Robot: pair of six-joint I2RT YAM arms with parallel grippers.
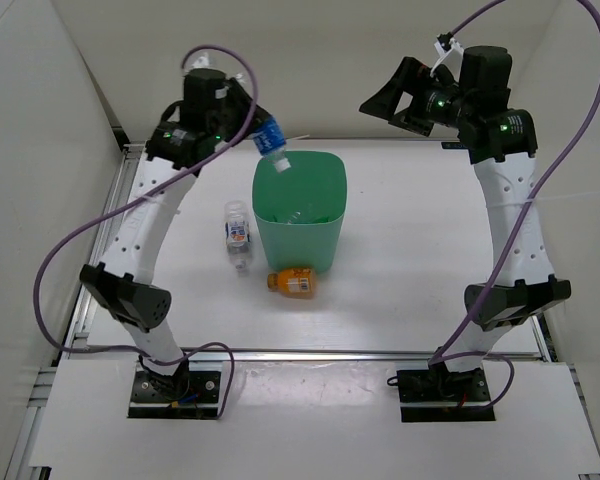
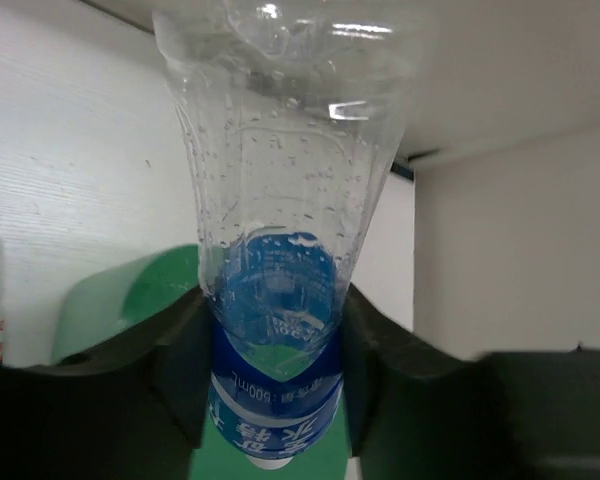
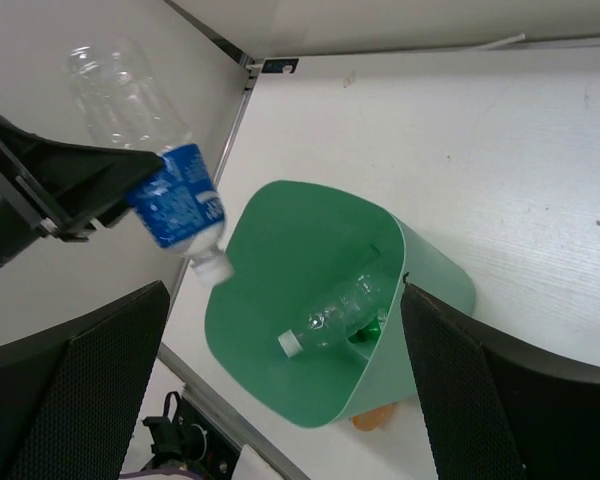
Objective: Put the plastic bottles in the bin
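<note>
My left gripper [image 1: 248, 130] is shut on a clear bottle with a blue-white label [image 1: 270, 142]. It holds the bottle tilted, cap down, over the back left rim of the mint-green bin [image 1: 325, 235]. In the left wrist view my fingers [image 2: 180, 350] clamp the labelled part of the bottle [image 2: 280, 180]. Inside the bin [image 3: 270, 260] lie a plain clear bottle [image 3: 335, 315] and a green bottle [image 3: 372, 328]. A second labelled clear bottle [image 1: 237, 232] and the orange bottle [image 1: 292, 282] lie on the table. My right gripper [image 1: 390, 100] is open and empty, high above the bin.
White walls close in the white table [image 1: 430, 250] at the left, back and right. The labelled bottle on the table lies just left of the bin. The orange bottle lies at the bin's front foot and also shows in the right wrist view [image 3: 375, 418].
</note>
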